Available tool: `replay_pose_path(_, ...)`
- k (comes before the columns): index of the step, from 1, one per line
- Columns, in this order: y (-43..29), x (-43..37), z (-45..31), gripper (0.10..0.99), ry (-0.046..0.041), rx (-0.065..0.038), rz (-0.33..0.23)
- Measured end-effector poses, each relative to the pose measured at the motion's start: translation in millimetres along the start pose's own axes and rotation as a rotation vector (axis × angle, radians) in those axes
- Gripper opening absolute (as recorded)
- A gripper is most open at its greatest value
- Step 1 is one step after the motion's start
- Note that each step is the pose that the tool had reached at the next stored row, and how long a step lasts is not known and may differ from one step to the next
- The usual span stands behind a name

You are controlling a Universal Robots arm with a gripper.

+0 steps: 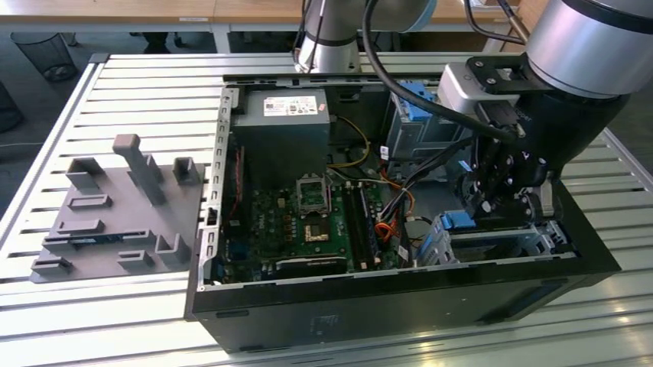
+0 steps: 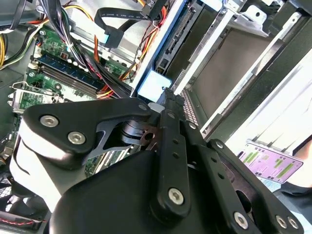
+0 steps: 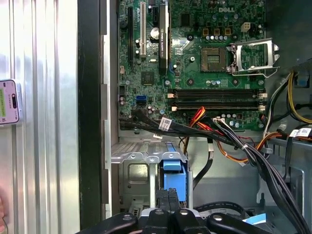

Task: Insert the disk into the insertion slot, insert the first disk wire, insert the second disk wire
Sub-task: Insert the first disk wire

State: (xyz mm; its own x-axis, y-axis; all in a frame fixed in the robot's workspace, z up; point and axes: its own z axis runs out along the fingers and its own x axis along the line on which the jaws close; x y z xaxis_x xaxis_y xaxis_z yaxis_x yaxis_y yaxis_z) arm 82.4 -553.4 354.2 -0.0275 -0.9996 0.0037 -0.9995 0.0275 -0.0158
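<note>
While the pincer (image 3: 168, 199) hangs low inside the computer case (image 1: 408, 294), fingers pressed together, its tips are at the disk (image 3: 174, 176), which sits blue-edged in the insertion slot (image 3: 132, 158) beside the motherboard (image 3: 214, 73).

The work surface is a table (image 1: 133, 84) of silvery aluminium slats, which run from nine o'clock to three o'clock across the exterior view. The same ribbed metal appears in the first wrist view. Light glints off the slats, strongest at about five o'clock in the exterior view, along the near edge. Beyond the table, from eleven to twelve o'clock, stand desks (image 1: 153, 9) with pale wooden tops on white legs (image 1: 219, 34); the space beneath them is in shadow. At about ten o'clock a black wire-mesh wastebasket (image 1: 46, 53) stands on the dark grey floor (image 1: 12, 153), which continues along the nine o'clock side of the table.
</note>
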Motion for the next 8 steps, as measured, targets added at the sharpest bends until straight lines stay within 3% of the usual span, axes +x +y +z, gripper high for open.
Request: replay_pose_path(8,-3.2,-0.1,0.0,0.106,0.0002,0.000,0.000)
